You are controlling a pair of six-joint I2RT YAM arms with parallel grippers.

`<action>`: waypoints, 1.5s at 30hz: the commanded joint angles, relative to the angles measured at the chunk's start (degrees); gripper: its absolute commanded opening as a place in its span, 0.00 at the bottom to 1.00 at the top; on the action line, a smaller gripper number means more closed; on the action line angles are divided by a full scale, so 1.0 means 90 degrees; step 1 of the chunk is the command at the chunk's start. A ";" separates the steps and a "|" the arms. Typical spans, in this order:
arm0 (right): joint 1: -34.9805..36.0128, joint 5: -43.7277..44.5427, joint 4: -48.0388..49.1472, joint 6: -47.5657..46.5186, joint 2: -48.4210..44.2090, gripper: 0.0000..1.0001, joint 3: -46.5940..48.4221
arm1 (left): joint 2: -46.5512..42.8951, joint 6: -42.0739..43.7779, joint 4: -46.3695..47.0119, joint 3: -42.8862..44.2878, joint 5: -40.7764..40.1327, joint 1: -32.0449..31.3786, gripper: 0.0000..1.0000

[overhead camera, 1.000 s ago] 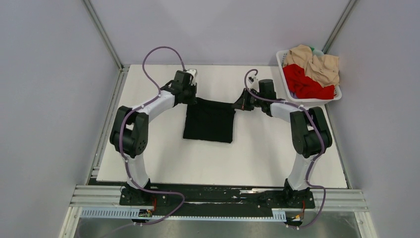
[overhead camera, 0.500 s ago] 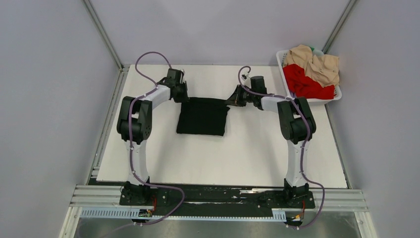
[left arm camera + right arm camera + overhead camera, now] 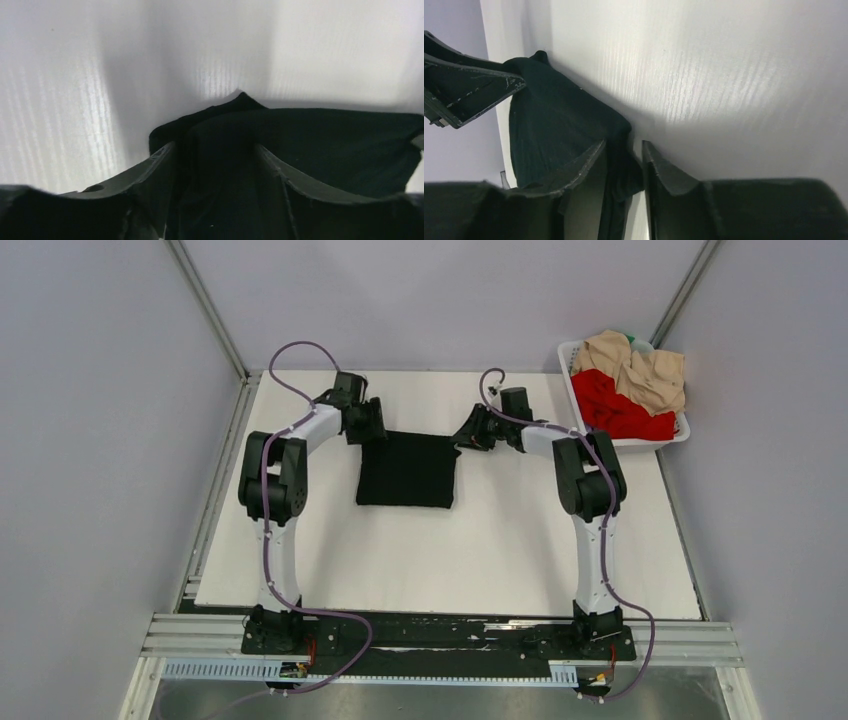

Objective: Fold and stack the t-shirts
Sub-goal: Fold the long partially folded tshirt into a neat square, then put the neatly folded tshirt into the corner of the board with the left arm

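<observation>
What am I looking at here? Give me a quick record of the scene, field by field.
Black t-shirt: folded into a rectangle, flat on the white table, between the two arms
Left end effector: at the shirt's far left corner, fingers parted, cloth between them
Right end effector: at the far right corner, fingers parted, cloth between them
Basket: white, far right of the table, holding a crumpled red t-shirt and beige t-shirt
Not yet folded: red and beige

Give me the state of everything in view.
black t-shirt, folded, flat on the table
left gripper, open, shirt corner between its jaws
right gripper, open, shirt corner between its jaws
red t-shirt, crumpled in the basket
beige t-shirt, crumpled atop the red one
</observation>
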 commanded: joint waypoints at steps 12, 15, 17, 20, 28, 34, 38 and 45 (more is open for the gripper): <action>-0.0039 0.1140 -0.0657 -0.0489 -0.3755 1.00 -0.2424 | -0.2279 0.0073 -0.0289 -0.1915 -0.0428 0.0138 1.00; -0.0041 0.1399 -0.0607 -0.0406 -0.4793 1.00 -0.3543 | -0.2001 0.0035 -0.0295 -0.2010 -0.0310 0.0138 0.96; -0.0032 0.1631 -0.0613 -0.0361 -0.5438 1.00 -0.4147 | -0.1851 0.0066 -0.0302 -0.2055 -0.0279 0.0138 0.90; -0.0034 0.1647 -0.0649 -0.0273 -0.6349 1.00 -0.5019 | -0.1729 0.0046 -0.0159 -0.2206 -0.0283 0.0138 0.82; -0.0045 0.2493 -0.1137 -0.0281 -0.8346 1.00 -0.6313 | -0.1088 -0.0080 -0.0153 -0.1861 0.0201 0.0119 0.39; -0.0043 0.3503 -0.1311 -0.0436 -0.9093 1.00 -0.6599 | -0.0615 -0.0245 -0.0831 -0.0966 -0.0589 0.0108 0.00; -0.0046 0.3783 -0.1311 -0.0466 -0.9045 1.00 -0.6645 | -0.0267 -0.0143 -0.1676 0.0121 -0.2274 0.0134 0.00; -0.0052 0.4429 -0.1320 -0.0471 -0.8823 1.00 -0.6647 | 0.0445 0.0510 -0.2118 0.1679 -0.4777 0.0334 0.00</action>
